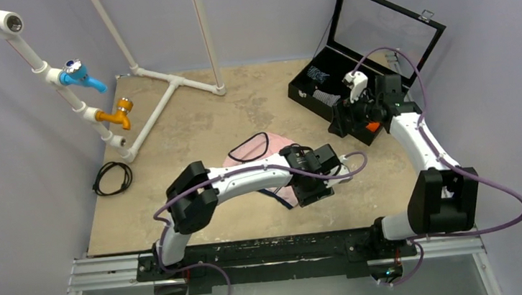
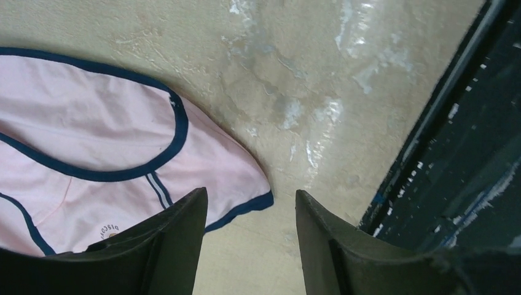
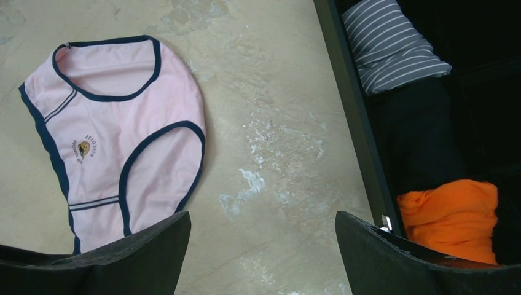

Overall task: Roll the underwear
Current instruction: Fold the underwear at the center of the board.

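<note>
The underwear (image 3: 123, 129) lies spread flat on the table (image 1: 194, 125), near its middle and left of the open black case (image 3: 350, 104). Its pink front faces up, with the dark trim running round the waist and leg openings and a small printed badge showing. In the top view the left arm reaches across it and hides much of the cloth. The left gripper (image 2: 250, 203) hangs low over the edge of the garment nearest the case. Its fingers stand apart with part of the cloth between them and nothing is grasped. One finger sits above a trimmed corner of the cloth, though contact cannot be told. The right gripper (image 3: 261, 218) hovers above the table between the underwear and the case, its jaws spread wide and empty. Inside the case lie a grey-striped rolled cloth (image 3: 393, 46) and, nearer the right gripper, an orange rolled cloth (image 3: 451, 215) — with a dark bundle between them.
</note>
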Controlling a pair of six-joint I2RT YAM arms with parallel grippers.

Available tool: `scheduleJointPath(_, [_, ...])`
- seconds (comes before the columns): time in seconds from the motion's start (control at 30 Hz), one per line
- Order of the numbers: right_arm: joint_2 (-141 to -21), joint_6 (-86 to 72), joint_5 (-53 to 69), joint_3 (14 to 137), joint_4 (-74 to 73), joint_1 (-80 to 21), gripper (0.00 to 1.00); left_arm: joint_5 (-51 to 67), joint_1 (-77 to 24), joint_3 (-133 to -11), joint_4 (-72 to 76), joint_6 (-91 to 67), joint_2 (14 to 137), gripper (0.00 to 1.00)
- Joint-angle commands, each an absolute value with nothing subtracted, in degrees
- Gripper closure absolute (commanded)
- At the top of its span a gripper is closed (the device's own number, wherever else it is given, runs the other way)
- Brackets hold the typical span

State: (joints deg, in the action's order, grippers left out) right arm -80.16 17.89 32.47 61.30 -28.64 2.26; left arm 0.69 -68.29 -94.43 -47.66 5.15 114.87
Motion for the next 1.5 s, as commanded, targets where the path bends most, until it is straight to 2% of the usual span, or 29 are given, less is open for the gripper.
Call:
scheduleJointPath(0.0, [-77.61,18.32,33.11,60.56,-27.11,2.90,0.12,-4.19,-68.12,-100.26,-51.10,1.53,118.73,0.47])
scheduleJointPath(0.2, [-76.52,18.45,33.72,60.17,-26.92,2.94,0.12,-3.45,-68.07,-105.73,-53.91,0.52,123.19,0.47])
scheduleJointPath(1.1, [-76.72,19.11,36.59,59.53,-27.46,2.99,0.12,3.08,-63.63,-104.98,-51.70,-4.76,126.21,0.50])
scheduleJointPath(1.47, [-76.70,18.92,36.77,59.45,-27.51,2.99,0.12,1.32,-63.63,-105.54,-51.19,-4.96,128.37,0.53])
